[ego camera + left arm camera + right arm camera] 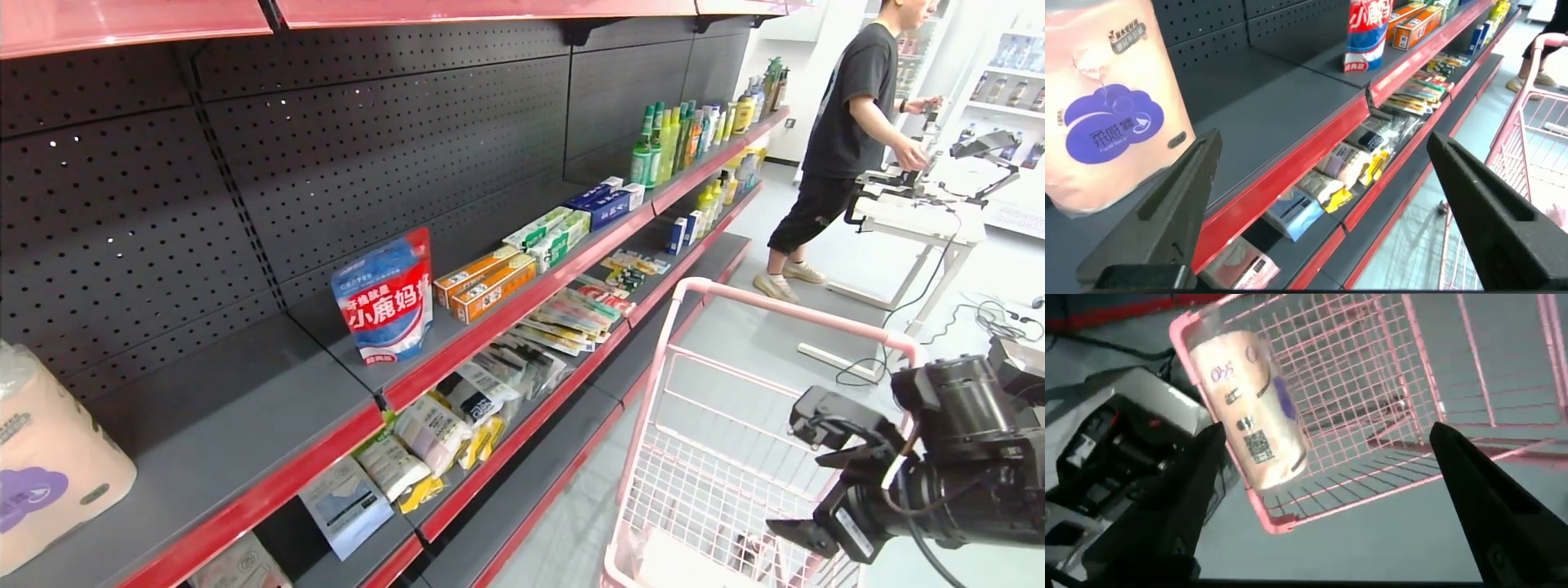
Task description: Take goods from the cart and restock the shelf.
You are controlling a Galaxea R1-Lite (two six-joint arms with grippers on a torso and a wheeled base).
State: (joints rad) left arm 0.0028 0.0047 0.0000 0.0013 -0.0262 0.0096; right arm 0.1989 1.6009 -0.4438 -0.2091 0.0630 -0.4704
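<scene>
Left claw and right claw spread wide, both empty.
The right hung over the cart, its paper pack lying against the rim; the left faced bare shelf beside a tissue pack.

We are seeing a white table standing on the pale floor off to the right, black cables lying loose beside its legs, and white racks holding bottles in the room behind.
</scene>
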